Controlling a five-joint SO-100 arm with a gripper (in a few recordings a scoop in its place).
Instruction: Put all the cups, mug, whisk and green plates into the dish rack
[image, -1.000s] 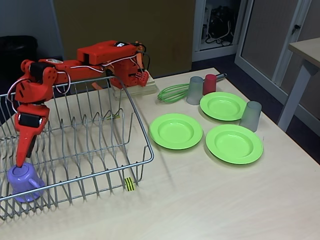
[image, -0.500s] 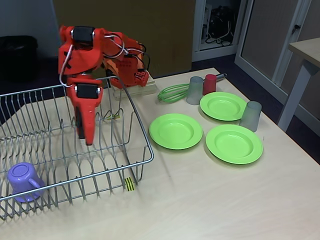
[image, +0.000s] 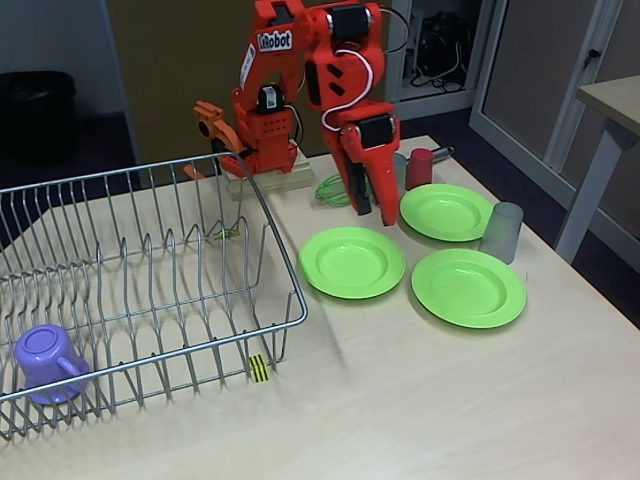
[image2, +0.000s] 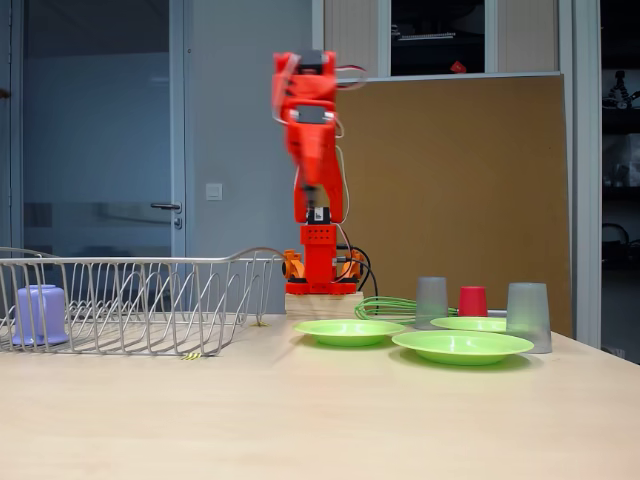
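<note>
The lilac mug (image: 45, 362) (image2: 38, 313) lies in the near-left corner of the wire dish rack (image: 272, 232) (image2: 150, 262). Three green plates (image: 352, 262) (image: 446, 211) (image: 468, 287) lie on the table right of the rack. The green whisk (image: 335, 187) (image2: 390, 307) lies behind them, beside a grey cup (image: 395, 168) and the red cup (image: 420, 168); another grey cup (image: 501, 232) stands at the right. My orange gripper (image: 365, 208) hangs fingers-down above the whisk's loops, just left of the grey cup, part open and empty. The other fixed view shows the arm blurred.
The arm's base stands on a wooden block (image: 270, 180) behind the rack's far right corner. A yellow-black tag (image: 259, 368) marks the rack's front edge. Another table (image: 612, 100) stands at the right. Bare tabletop (image: 420, 400) stretches in front of the plates.
The gripper left the mug in the rack's corner, rose, and swung right across the rack to hang over the whisk. The mug stayed in place.
</note>
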